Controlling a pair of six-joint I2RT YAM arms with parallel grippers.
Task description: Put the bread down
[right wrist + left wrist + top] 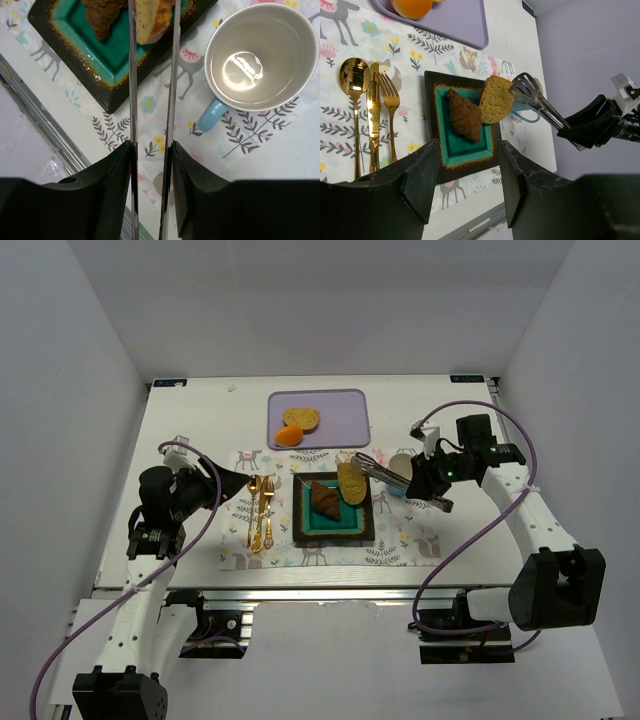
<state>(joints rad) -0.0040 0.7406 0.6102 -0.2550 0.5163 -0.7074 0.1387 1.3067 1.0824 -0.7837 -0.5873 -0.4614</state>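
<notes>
**A:** Where is the bread?

**B:** The roll (pixel 325 501) lies in the plate's (pixel 334 532) well; a slice (pixel 351 483) lies tilted, face up, on the right rim, leaning on the roll; the tray slice (pixel 300 418) sits on the tray (pixel 350 405), just beside the orange (pixel 289 437).

**A:** The claws?

**B:** The right claw (pixel 150 150) is clamped on the tongs (pixel 385 472); the left claw (pixel 467 150) stands apart, holding nothing, at the mat's (pixel 400 540) left edge near the cutlery (pixel 260 510).

**A:** Room to move?

**B:** It is tight on the right, where the mug (pixel 400 465) is just beside the plate and the tongs run alongside it; white table (pixel 200 420) shows beyond the mat on both sides.

**A:** Anything unclear?

**B:** Whether the tong tips pinch the slice or only flank it, I cannot tell; the right wrist view cuts them off, and most of the roll too.
</notes>
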